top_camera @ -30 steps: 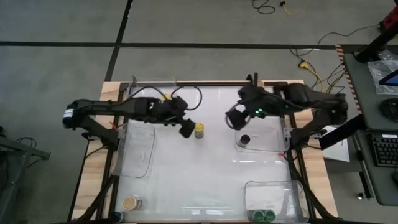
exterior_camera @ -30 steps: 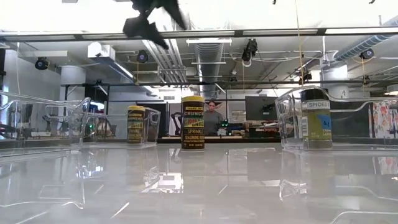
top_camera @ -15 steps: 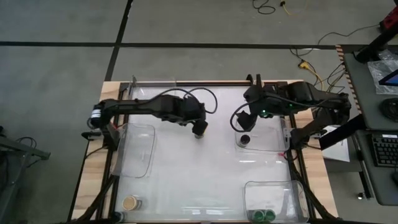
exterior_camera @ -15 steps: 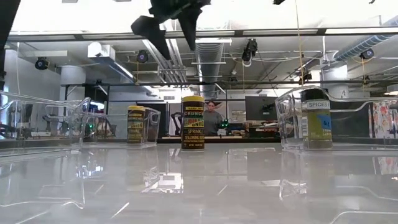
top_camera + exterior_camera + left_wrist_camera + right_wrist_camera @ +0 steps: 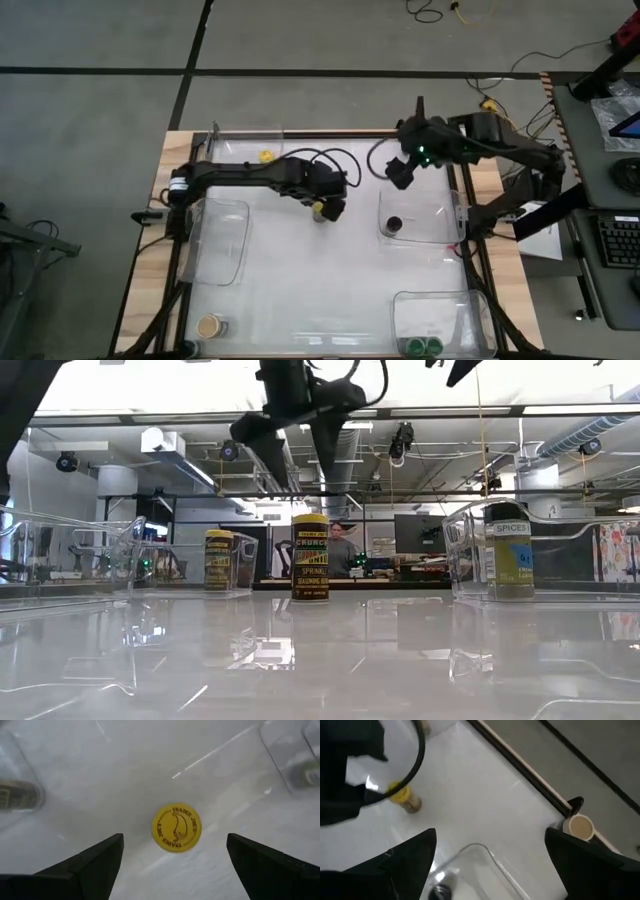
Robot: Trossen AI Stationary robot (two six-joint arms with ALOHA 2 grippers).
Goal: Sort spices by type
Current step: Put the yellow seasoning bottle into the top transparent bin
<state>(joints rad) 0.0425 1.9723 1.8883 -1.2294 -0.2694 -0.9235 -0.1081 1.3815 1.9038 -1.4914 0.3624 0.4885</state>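
A spice jar with a yellow lid (image 5: 318, 211) stands upright on the white table near its middle; the low view shows its label (image 5: 311, 557). My left gripper (image 5: 331, 207) hangs open above it, fingers pointing down. In the left wrist view the yellow lid (image 5: 176, 827) lies between the fingertips of my left gripper (image 5: 175, 839), with a gap on each side. In the low view my left gripper (image 5: 295, 438) is well clear of the jar's top. My right gripper (image 5: 400, 172) hovers open and high near the far right.
A clear tray (image 5: 438, 228) at the right holds a black-lidded jar (image 5: 394, 223). A near-right tray (image 5: 400, 305) holds two green-lidded jars (image 5: 424, 346). A clear tray (image 5: 222, 240) lies at the left. A tan-lidded jar (image 5: 210, 325) stands near left, another yellow-lidded jar (image 5: 266, 155) at the far edge.
My left gripper has moved toward the table's right edge and down, tipping to point more steeply downward, and now stands over the yellow-lidded jar. My right gripper has drawn back toward the far right corner. The jars have stayed where they were.
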